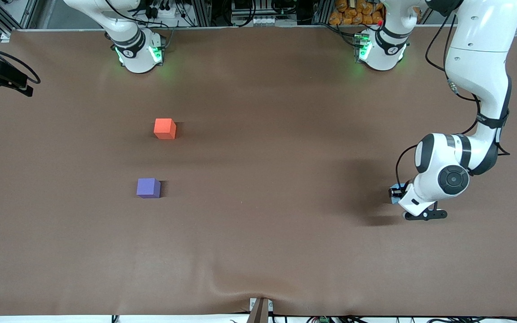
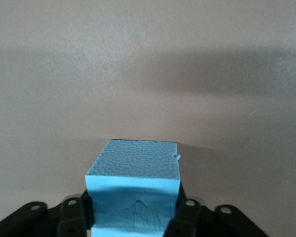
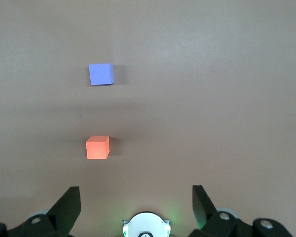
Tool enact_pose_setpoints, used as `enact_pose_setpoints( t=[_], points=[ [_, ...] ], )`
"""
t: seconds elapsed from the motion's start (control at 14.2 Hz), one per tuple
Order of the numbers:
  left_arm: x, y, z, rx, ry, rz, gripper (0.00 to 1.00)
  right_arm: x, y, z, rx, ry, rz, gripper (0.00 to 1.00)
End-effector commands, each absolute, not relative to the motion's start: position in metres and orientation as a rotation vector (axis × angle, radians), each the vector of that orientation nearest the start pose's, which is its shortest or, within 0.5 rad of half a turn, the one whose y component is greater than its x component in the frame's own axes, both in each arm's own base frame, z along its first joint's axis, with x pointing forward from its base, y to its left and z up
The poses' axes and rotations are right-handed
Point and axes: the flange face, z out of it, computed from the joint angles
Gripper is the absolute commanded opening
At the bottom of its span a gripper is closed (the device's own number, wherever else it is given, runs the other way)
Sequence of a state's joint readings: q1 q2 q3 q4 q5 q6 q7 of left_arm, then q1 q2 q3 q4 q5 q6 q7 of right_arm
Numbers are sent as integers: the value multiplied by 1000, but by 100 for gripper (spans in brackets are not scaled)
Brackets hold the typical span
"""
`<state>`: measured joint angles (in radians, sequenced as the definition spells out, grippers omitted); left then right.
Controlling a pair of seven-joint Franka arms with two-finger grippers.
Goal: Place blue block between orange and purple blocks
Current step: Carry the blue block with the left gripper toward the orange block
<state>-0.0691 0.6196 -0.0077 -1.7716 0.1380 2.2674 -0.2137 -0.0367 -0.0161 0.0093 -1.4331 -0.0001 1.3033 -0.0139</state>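
Brown matte table (image 1: 258, 233) lay smooth, faintly rippled at edge nearest front camera. Left arm (image 1: 478, 80), glossy white with black joints, reached low at its own end of table. Left gripper (image 2: 133, 217) had black fingers (image 2: 71, 217) clamped on blue block (image 2: 135, 197): pebbled foam cube, light sky-blue, down at table level. Right gripper (image 3: 136, 202) waited high near its base, jaws apart, over bare cloth. Orange block (image 1: 165, 128) and purple block (image 1: 148, 187), matte cubes, sat apart toward right arm's end; purple nearer front camera.

No readable txt, labels or nos. anywhere; blocks, arms and table carry no legible markings.
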Motion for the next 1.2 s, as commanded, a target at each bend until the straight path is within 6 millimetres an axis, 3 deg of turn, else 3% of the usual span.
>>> enact_pose_setpoints(
  t=[0.0,0.28,0.63,0.85,1.13],
  points=[
    [649,-42,238,-3005,-46,155,11,520,-17,679,-3118,19,181,100],
    [632,-69,330,-2997,-55,196,11,520,-17,679,-3118,19,184,100],
    [605,-139,403,-3058,-133,243,12,520,-17,678,-3118,19,186,100],
    [592,-211,423,-3077,-227,231,12,519,-18,678,-3117,21,193,100],
    [552,-332,415,-3086,-273,252,12,519,-18,678,-3117,21,193,100]
  ],
)
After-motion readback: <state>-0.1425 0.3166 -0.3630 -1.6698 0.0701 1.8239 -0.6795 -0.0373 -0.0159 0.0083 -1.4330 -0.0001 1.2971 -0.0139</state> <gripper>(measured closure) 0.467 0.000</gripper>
